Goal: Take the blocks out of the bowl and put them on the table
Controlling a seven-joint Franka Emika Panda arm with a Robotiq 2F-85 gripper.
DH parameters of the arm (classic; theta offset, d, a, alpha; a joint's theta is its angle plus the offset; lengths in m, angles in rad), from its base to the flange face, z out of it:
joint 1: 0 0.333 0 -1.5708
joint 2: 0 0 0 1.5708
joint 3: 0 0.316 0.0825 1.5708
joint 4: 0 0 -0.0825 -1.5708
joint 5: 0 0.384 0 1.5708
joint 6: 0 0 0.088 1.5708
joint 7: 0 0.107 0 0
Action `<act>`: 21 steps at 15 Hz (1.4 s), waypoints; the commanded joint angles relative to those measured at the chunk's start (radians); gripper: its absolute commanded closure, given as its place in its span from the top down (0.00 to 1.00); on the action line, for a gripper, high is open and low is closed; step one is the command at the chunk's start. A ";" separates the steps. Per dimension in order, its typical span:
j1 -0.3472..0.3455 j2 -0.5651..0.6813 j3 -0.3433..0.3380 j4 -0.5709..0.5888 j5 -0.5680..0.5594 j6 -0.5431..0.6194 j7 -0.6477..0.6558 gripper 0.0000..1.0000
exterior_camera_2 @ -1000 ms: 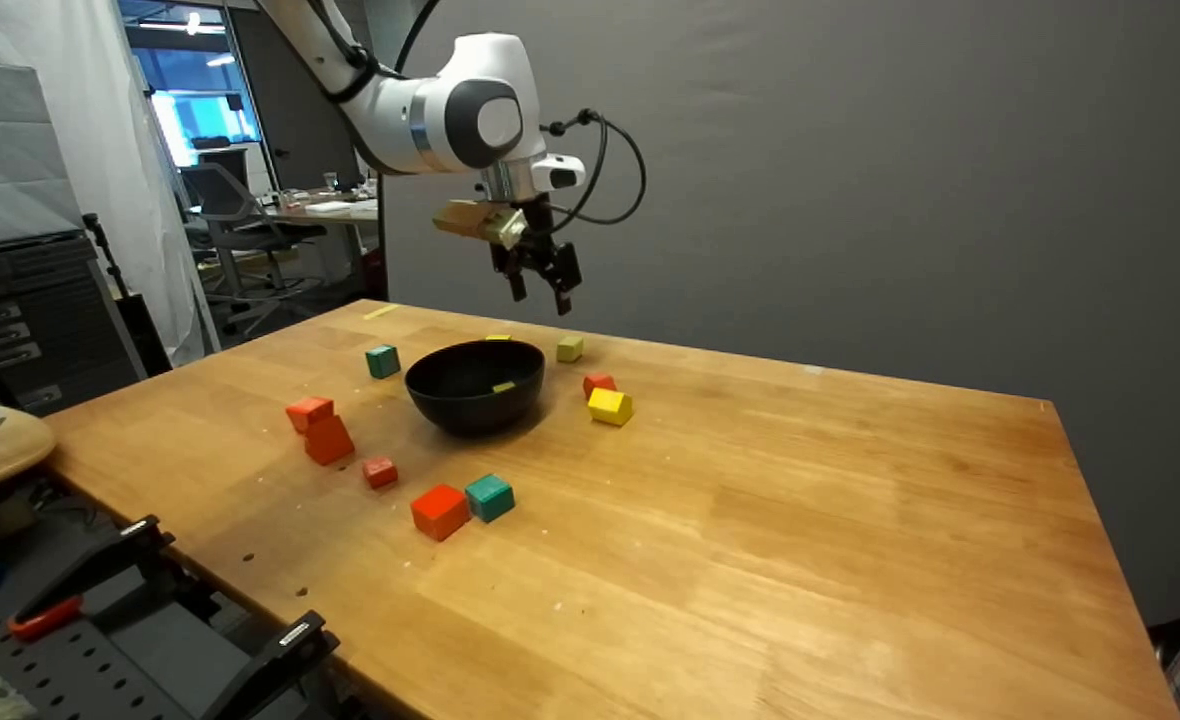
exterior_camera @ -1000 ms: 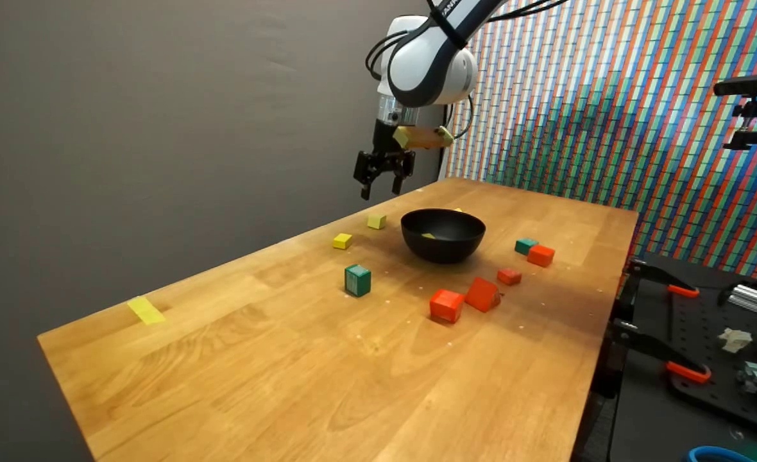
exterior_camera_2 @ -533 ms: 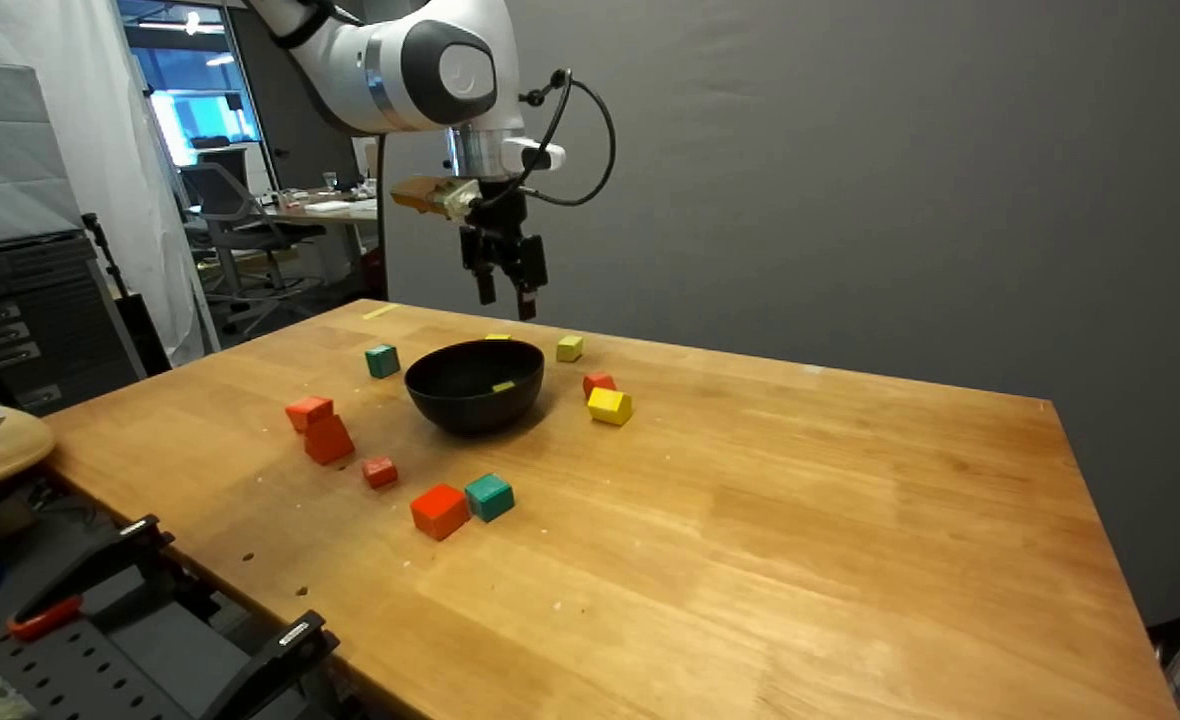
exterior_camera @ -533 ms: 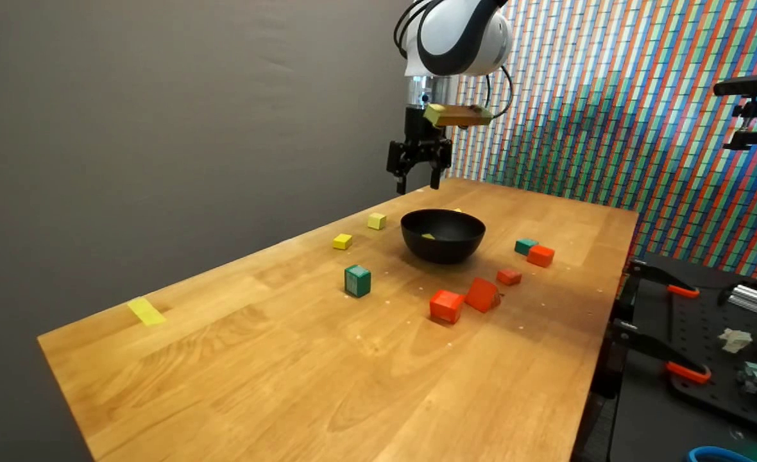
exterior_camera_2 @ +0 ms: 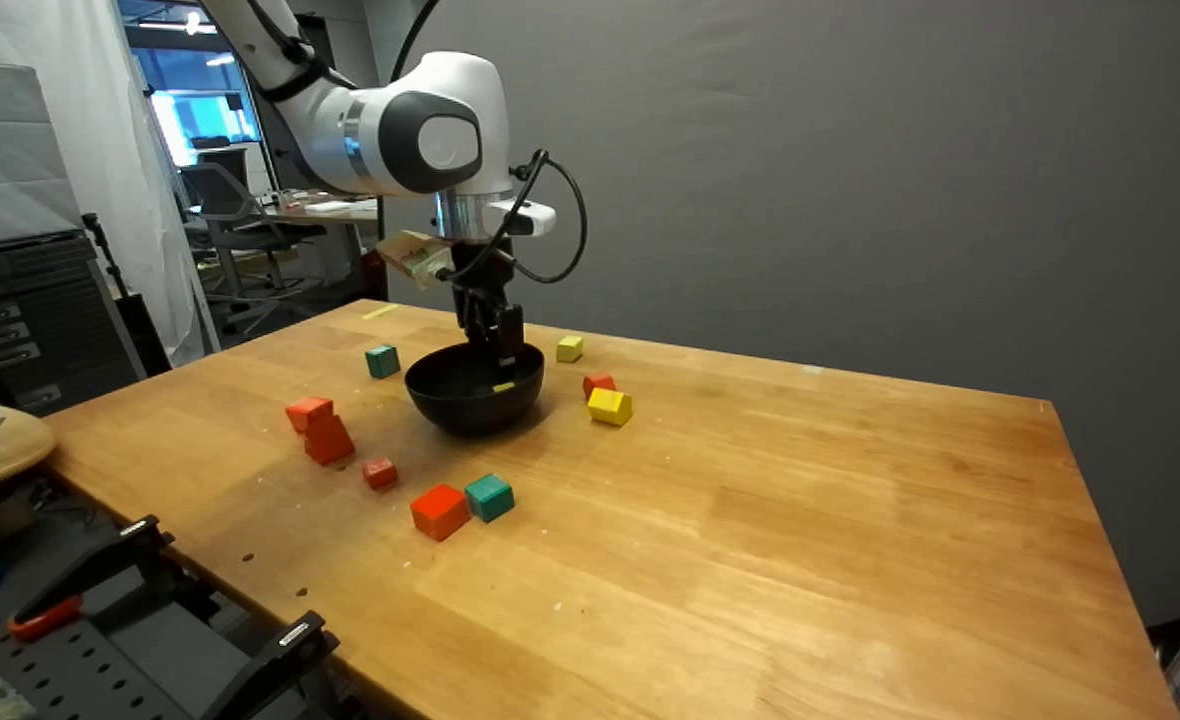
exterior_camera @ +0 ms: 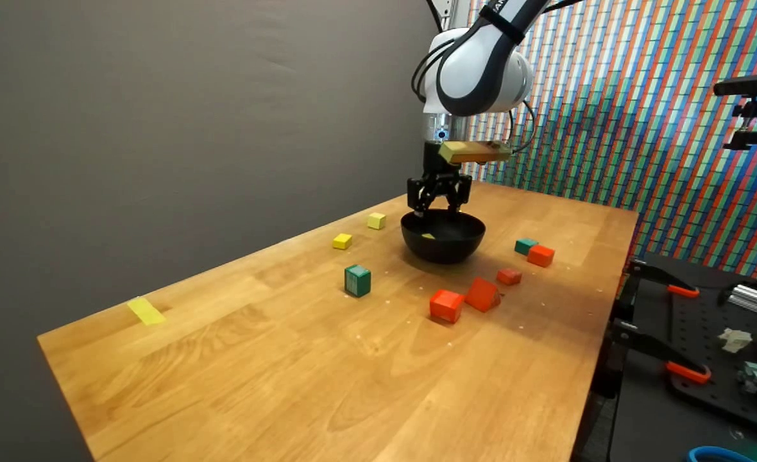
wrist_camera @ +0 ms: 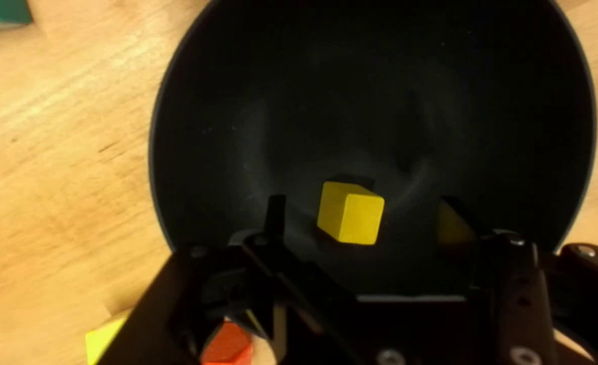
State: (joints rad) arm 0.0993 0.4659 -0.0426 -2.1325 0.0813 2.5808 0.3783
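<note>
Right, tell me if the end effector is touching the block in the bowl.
Apart: the wrist view shows bare bowl between the block and both fingertips of the end effector.

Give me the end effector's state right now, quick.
End effector: open, holding nothing; the yellow block lies in the bowl, with gaps on both sides of it in the wrist view.

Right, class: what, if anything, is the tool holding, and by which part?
Nothing: the open tool shows gaps on both sides of the yellow block.
</note>
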 commanded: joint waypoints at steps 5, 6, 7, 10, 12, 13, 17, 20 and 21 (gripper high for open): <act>0.006 0.072 0.005 -0.008 0.057 0.179 0.014 0.70; 0.008 0.079 0.002 -0.009 0.055 0.197 0.014 0.65; 0.011 0.086 -0.002 -0.009 0.054 0.204 0.016 0.52; 0.004 0.090 0.008 -0.018 0.068 0.213 0.009 0.31; 0.007 0.085 0.004 -0.021 0.068 0.223 0.012 0.15; 0.005 0.083 0.006 -0.022 0.070 0.225 0.010 0.08; 0.040 -0.001 -0.016 -0.055 0.034 0.178 0.017 0.10; 0.110 -0.095 -0.050 -0.086 -0.041 0.181 0.035 0.10; 0.129 -0.117 -0.055 -0.086 -0.074 0.183 0.033 0.10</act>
State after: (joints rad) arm 0.1559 0.4709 -0.0574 -2.1623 0.0833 2.7762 0.3883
